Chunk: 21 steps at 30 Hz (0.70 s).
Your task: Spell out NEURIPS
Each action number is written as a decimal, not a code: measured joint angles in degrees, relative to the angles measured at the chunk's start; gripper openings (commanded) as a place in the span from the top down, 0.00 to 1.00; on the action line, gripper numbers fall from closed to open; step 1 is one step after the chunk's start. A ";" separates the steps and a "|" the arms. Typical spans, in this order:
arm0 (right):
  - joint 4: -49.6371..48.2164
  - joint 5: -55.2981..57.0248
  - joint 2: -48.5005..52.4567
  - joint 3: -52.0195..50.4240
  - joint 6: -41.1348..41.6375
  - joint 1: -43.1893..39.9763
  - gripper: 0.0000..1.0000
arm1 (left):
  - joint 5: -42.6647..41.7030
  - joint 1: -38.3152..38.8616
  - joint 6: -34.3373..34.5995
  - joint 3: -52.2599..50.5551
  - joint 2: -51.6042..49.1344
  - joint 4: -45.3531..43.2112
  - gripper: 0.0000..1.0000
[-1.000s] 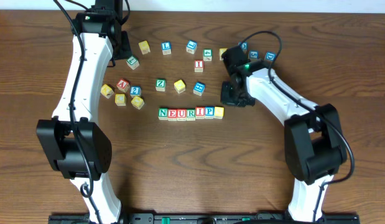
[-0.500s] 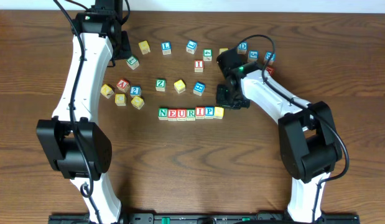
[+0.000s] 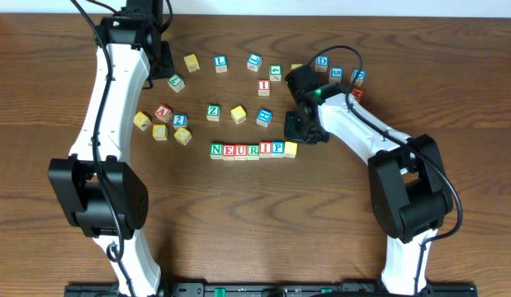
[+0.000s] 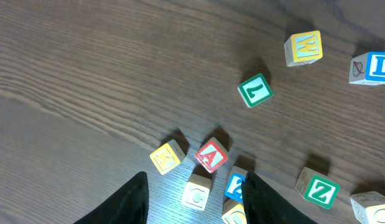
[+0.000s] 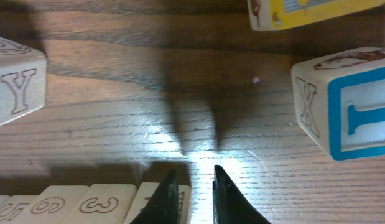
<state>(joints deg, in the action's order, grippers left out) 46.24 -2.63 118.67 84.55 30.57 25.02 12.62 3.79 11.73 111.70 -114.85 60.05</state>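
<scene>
NEURIPS cubes [image 3: 253,149] sit in one touching row near the middle of the bench [image 3: 238,214]. They read N, E, U, R, I, P, then a yellow-faced cube [image 3: 290,148] at the right end. Right hand [image 5: 193,180] hovers just beside that end, fingers only slightly apart, holding nothing. Left hand [image 4: 193,186] is well apart from the row, above loose cubes [image 4: 211,155], fingers apart and empty.

Dark wood-grain table [image 3: 238,223]; mid-table, a row of seven cubes [image 3: 253,149], touching, reading NEURIP then a yellow face; loose letter cubes [image 3: 220,63] scattered behind, a cluster [image 3: 163,120] at left, green Z [image 3: 213,111], red I [image 3: 263,86]
</scene>
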 measured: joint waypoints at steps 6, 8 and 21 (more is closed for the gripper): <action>-0.11 -0.02 0.00 0.00 0.42 -0.11 0.99 | 0.02 0.00 0.00 0.00 0.00 0.00 0.52; 0.59 0.04 0.00 0.00 0.90 -0.28 0.99 | 0.00 0.00 0.00 0.00 0.00 0.00 0.52; 4.02 0.44 0.00 0.00 2.32 -0.85 0.98 | 0.00 0.00 0.00 0.00 0.00 0.00 0.52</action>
<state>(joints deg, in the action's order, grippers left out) 50.26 -2.20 118.67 84.55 32.88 24.16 12.62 3.79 11.73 111.70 -114.85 60.05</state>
